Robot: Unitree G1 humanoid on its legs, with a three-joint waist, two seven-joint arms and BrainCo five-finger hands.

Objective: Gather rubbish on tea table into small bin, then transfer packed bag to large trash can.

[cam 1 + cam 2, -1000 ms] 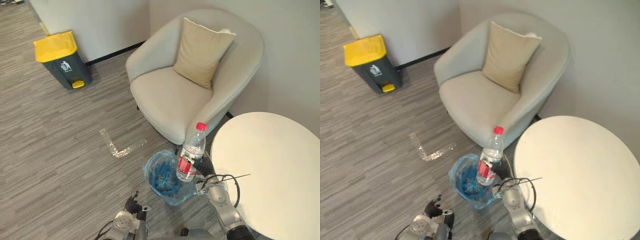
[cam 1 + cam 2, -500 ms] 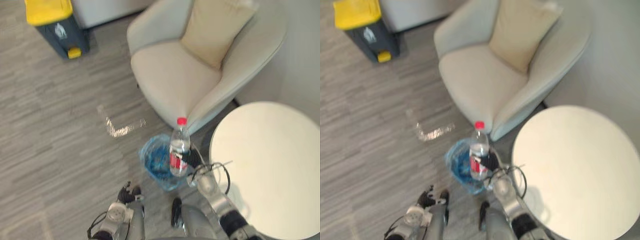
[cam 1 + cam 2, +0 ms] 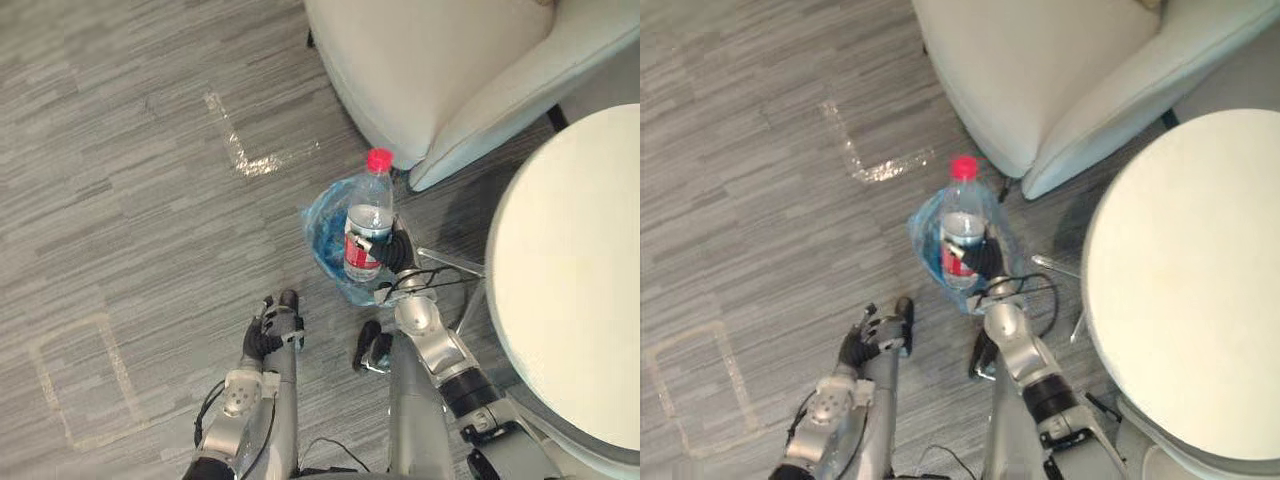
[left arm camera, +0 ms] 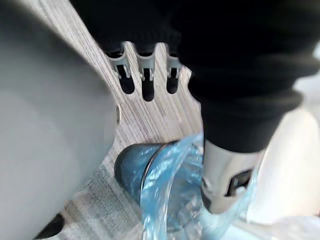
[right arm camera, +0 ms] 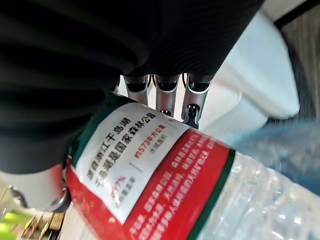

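Head pair high overhead, one wrist camera tight on each hand.
My two eye views look steeply down from the head at the floor [image 3: 120,200], a little apart from each other; both share the bagged bin [image 3: 330,255], the bottle [image 3: 366,222] above it, the armchair [image 3: 440,70] front and the table [image 3: 545,260] edge nearest the bin. My left wrist view looks along the left hand [image 4: 145,75] from very close, facing the bin's side and rim low over the floor. My right wrist view looks along the right hand [image 5: 163,95], pressed up against the bottle's label.
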